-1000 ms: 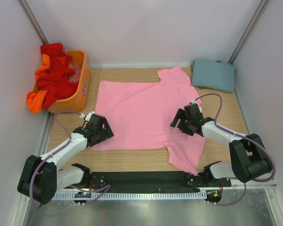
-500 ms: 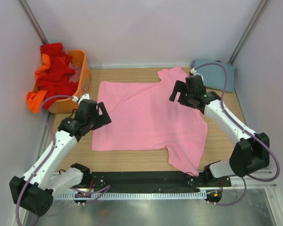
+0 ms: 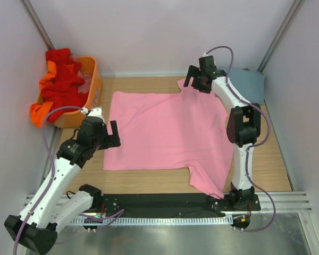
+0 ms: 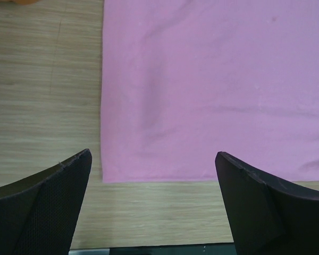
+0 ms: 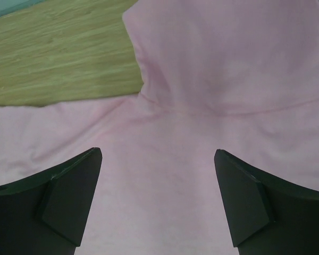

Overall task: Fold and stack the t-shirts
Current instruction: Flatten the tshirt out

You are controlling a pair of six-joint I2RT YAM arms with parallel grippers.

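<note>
A light pink t-shirt [image 3: 167, 133] lies spread flat on the wooden table. My left gripper [image 3: 110, 136] is open and empty, hovering over the shirt's left edge; in the left wrist view [image 4: 153, 154] the shirt's near-left corner [image 4: 109, 175] lies between the fingers. My right gripper [image 3: 194, 79] is open and empty above the shirt's far sleeve [image 3: 194, 87]; the right wrist view [image 5: 157, 151] shows the sleeve [image 5: 228, 48] joining the body. A folded grey-blue t-shirt [image 3: 242, 85] lies at the back right. Red and orange t-shirts [image 3: 61, 85] are heaped in the basket.
The orange plastic basket [image 3: 94, 95] stands at the back left, with an orange shirt [image 3: 40, 114] hanging over its near side. Bare wood [image 4: 42, 79] lies left of the pink shirt. White walls close in the table on three sides.
My right arm has swung from the shirt's right middle out to the far sleeve. My left arm has lifted almost straight up from the near-left corner.
</note>
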